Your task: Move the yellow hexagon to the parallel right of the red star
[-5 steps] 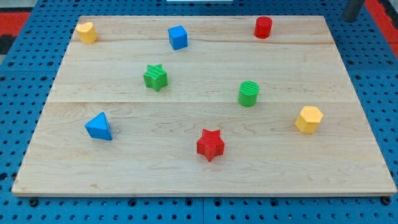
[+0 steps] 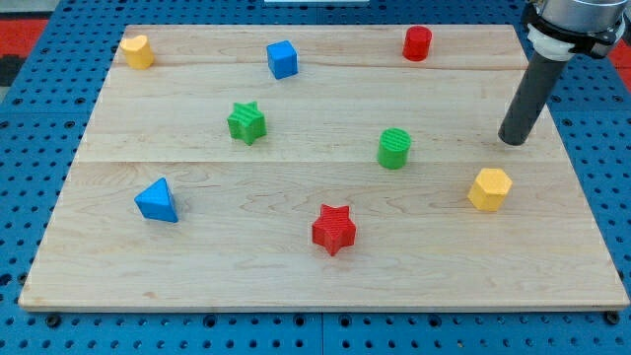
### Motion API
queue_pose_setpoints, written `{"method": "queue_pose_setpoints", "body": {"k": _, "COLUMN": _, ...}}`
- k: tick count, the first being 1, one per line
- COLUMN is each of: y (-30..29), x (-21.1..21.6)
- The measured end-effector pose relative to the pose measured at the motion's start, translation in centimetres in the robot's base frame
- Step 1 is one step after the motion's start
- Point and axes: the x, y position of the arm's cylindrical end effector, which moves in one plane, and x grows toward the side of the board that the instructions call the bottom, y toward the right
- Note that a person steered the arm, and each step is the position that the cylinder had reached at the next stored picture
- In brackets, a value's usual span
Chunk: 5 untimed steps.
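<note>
The yellow hexagon (image 2: 490, 189) lies on the wooden board at the view's right. The red star (image 2: 333, 229) lies lower and well to its left, near the board's bottom middle. My tip (image 2: 511, 142) rests on the board just above the yellow hexagon and slightly to its right, a short gap apart from it. The dark rod rises from the tip toward the view's top right.
A green cylinder (image 2: 393, 148) stands left of my tip. A red cylinder (image 2: 417, 43), a blue cube (image 2: 282, 59) and a yellow block (image 2: 137, 50) lie along the top. A green star (image 2: 246, 122) and a blue triangle (image 2: 157, 201) lie to the left. The board's right edge (image 2: 582, 187) is close.
The rod has moved level from the view's top right corner onto the board, and my tip now stands just above the yellow hexagon. No block has moved.
</note>
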Motion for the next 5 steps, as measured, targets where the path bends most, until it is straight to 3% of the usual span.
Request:
{"method": "queue_pose_setpoints", "body": {"k": 1, "y": -2.5, "x": 0.0}}
{"method": "queue_pose_setpoints", "body": {"k": 2, "y": 0.1, "x": -0.2}}
{"method": "queue_pose_setpoints", "body": {"k": 3, "y": 5.2, "x": 2.2}}
{"method": "queue_pose_setpoints", "body": {"k": 5, "y": 5.3, "x": 2.9}}
